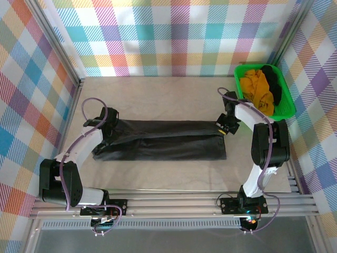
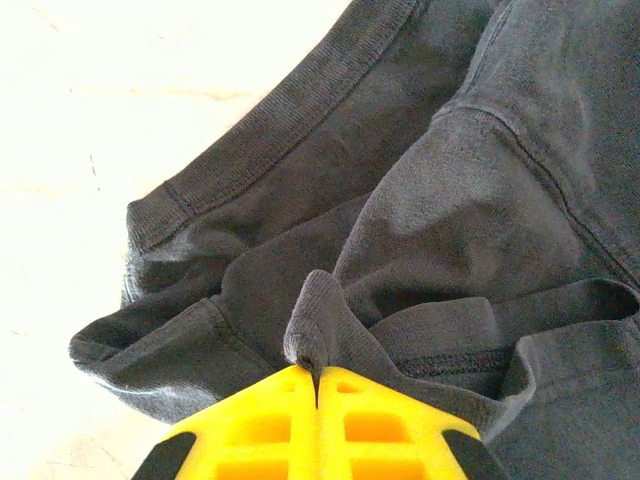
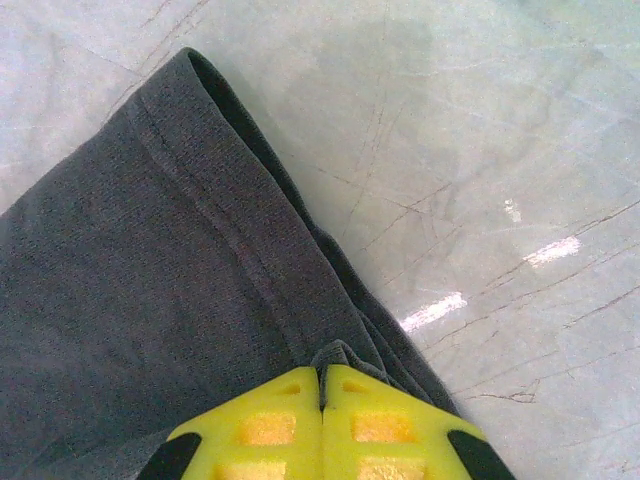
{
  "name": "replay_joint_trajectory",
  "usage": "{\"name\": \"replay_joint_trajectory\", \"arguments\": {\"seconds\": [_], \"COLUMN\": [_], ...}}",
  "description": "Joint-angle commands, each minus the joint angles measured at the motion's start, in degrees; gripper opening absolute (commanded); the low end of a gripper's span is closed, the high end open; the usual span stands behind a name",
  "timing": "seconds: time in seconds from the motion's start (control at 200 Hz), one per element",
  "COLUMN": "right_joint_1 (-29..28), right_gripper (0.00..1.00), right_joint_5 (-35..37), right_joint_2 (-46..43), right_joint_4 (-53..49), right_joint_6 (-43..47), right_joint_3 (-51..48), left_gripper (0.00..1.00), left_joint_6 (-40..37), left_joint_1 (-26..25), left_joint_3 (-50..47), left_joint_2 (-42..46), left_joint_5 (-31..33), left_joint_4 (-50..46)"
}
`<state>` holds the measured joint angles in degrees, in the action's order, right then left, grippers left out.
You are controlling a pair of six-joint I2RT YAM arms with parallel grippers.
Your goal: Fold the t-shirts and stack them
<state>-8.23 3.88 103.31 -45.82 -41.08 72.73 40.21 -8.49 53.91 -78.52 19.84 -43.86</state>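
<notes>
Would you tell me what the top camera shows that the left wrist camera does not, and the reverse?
Top camera adds the green basket holding yellow and black shirts, plus the right gripper at the charcoal shirt's right end. Left wrist camera adds a ribbed edge and a fabric fold pinched in the shut left gripper. Both show the charcoal shirt and left gripper.

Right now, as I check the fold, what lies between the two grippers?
The charcoal t-shirt, folded into a long band; the top view shows it spanning from left gripper to right gripper, jaws shut on its ends.
</notes>
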Motion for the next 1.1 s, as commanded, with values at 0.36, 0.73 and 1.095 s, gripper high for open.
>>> {"name": "replay_joint_trajectory", "arguments": {"seconds": [0.36,0.73,1.095], "right_joint_1": [-2.79,-6.20,-5.45], "right_gripper": [0.35,0.07,0.00], "right_joint_5": [2.48,-9.91,-6.35], "right_joint_2": [-4.57,7.69,7.72], "right_joint_4": [-0.37,3.12,1.70], "right_joint_6": [1.88,2.12,3.62], "right_joint_3": [1.57,1.65,-1.30], "left_gripper": [0.00,0.00,0.00], "left_joint_6": [9.61,14.46,5.84], "left_joint_1": [-3.19,-6.95,-6.11], "left_joint_3": [0.65,2.08,6.86], "left_joint_2": [3.34,3.83,-9.11], "left_joint_5": [-6.90,-12.18,7.71], "left_joint_4": [-9.06,-15.02,-15.50]}}
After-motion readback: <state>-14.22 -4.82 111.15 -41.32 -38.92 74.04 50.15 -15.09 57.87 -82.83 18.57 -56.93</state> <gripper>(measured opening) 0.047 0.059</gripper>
